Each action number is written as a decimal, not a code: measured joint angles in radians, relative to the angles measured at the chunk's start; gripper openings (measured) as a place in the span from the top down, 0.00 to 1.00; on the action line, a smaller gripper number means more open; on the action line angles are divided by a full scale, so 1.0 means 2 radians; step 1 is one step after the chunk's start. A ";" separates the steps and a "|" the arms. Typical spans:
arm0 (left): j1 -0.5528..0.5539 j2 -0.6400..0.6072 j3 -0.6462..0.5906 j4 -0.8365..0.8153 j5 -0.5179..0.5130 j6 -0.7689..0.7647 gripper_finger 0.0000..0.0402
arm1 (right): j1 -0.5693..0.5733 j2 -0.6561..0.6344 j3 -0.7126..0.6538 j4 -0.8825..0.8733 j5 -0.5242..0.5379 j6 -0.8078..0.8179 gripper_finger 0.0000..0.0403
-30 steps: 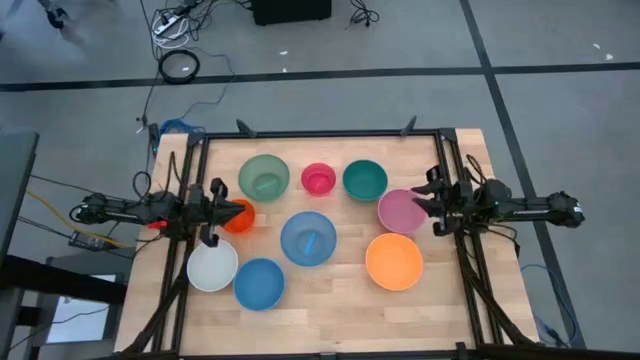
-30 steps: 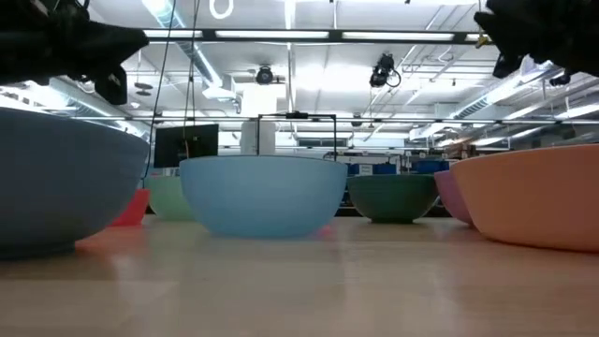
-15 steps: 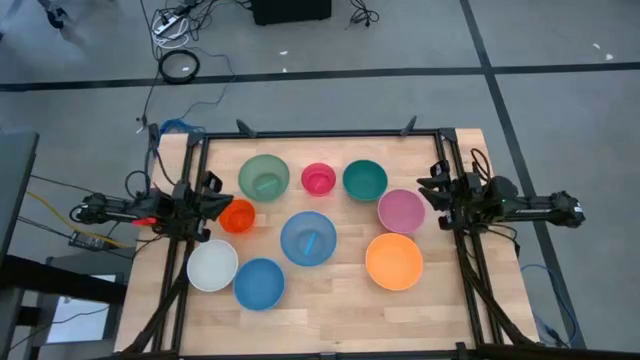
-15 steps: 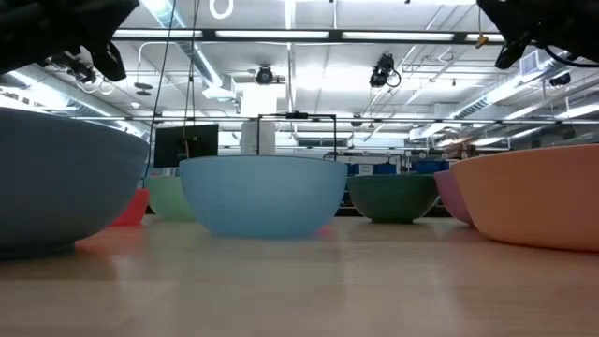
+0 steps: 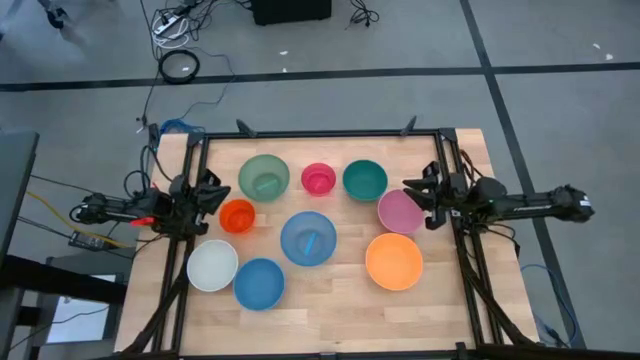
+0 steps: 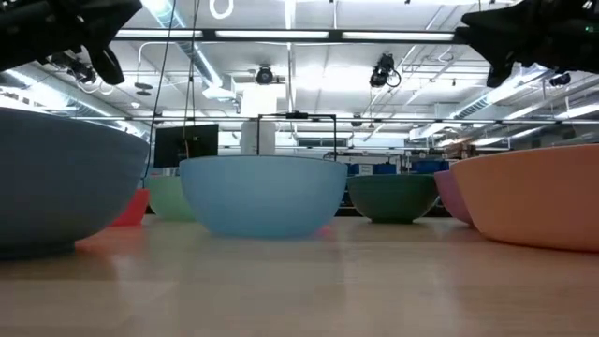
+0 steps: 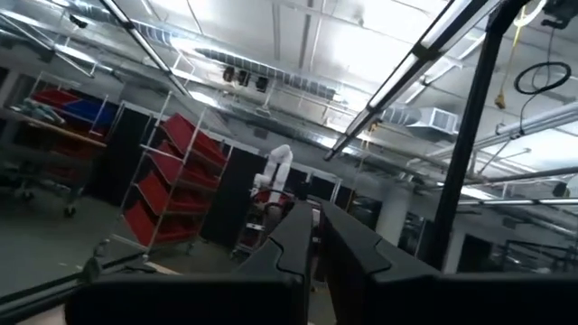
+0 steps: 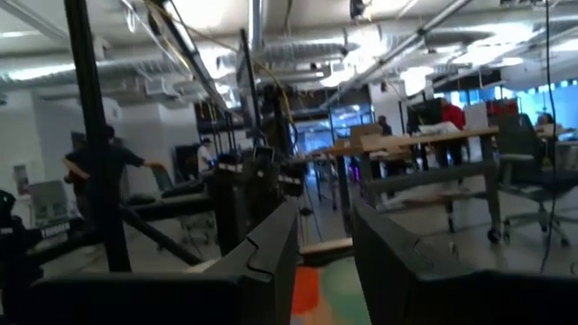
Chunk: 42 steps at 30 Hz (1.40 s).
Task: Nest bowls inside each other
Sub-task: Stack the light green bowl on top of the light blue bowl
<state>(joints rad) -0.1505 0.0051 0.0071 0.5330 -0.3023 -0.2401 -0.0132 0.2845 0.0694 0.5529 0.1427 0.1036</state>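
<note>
- The bench [image 5: 460,300] carries nine plastic bowls, all separate and upright; none sits inside another yet.
- Along the far edge stand the green bowl [image 5: 264,178], the small pink bowl [image 5: 318,179] and the teal bowl [image 5: 365,180].
- Mid-bench: the red-orange bowl [image 5: 238,215] near the left edge, the light blue bowl [image 5: 308,238] in the centre, the mauve bowl [image 5: 399,211] near the right edge.
- Toward the near edge: the white bowl [image 5: 212,265], the blue bowl [image 5: 259,283] and the orange bowl [image 5: 394,261].
- The left gripper [image 5: 207,194] hangs over the left edge just beside the red-orange bowl, its jaws almost closed with only a thin slit between them, holding nothing.
- The right gripper [image 5: 418,196] hovers at the mauve bowl's rim, jaws parted with a clear gap, empty.
- The bowls look light, stiff and smooth, so they would likely slide or tip if pushed sideways.
- A pinch across the thin rim wall, one jaw inside and one outside, seems the surest hold.
- Smaller bowls should go into larger ones.
</note>
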 joint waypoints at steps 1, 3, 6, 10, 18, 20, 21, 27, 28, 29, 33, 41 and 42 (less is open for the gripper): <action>0.000 0.000 0.001 0.001 0.000 0.000 0.91 | 0.000 0.008 0.006 -0.002 0.001 0.000 0.76; 0.000 0.001 0.009 -0.011 0.000 0.006 0.91 | 0.000 0.027 0.024 -0.008 0.002 -0.008 0.76; 0.000 0.017 0.040 -0.045 -0.005 0.028 0.91 | 0.001 0.063 0.069 -0.044 0.007 -0.027 0.76; 0.000 0.071 0.110 -0.168 -0.044 0.046 0.91 | 0.012 0.125 0.161 -0.165 0.045 -0.046 0.76; 0.000 0.278 0.275 -0.459 -0.128 0.070 0.91 | 0.064 0.256 0.340 -0.384 0.158 -0.049 0.76; 0.000 0.333 0.315 -0.523 -0.151 0.090 0.91 | 0.084 0.276 0.375 -0.418 0.201 -0.050 0.76; 0.000 0.360 0.335 -0.553 -0.167 0.098 0.91 | 0.095 0.285 0.393 -0.438 0.224 -0.050 0.76; 0.014 0.482 0.408 -0.624 -0.218 0.169 0.91 | 0.153 0.328 0.460 -0.520 0.340 -0.030 0.76; 0.018 0.494 0.413 -0.623 -0.218 0.181 0.91 | 0.160 0.333 0.464 -0.527 0.348 -0.025 0.76; 0.023 0.505 0.417 -0.622 -0.219 0.187 0.91 | 0.167 0.337 0.465 -0.528 0.354 -0.019 0.76; 0.039 0.534 0.424 -0.616 -0.218 0.191 0.91 | 0.182 0.359 0.462 -0.530 0.387 0.038 0.76; 0.053 0.528 0.426 -0.611 -0.223 0.171 0.91 | 0.128 0.457 0.456 -0.460 0.390 0.179 0.76; 0.054 0.525 0.426 -0.609 -0.223 0.171 0.91 | 0.117 0.475 0.456 -0.431 0.377 0.167 0.76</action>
<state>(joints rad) -0.0426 1.0543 0.8590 -0.6852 -0.7487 0.1014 0.2209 1.2338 0.9817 -0.3098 0.8973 0.4373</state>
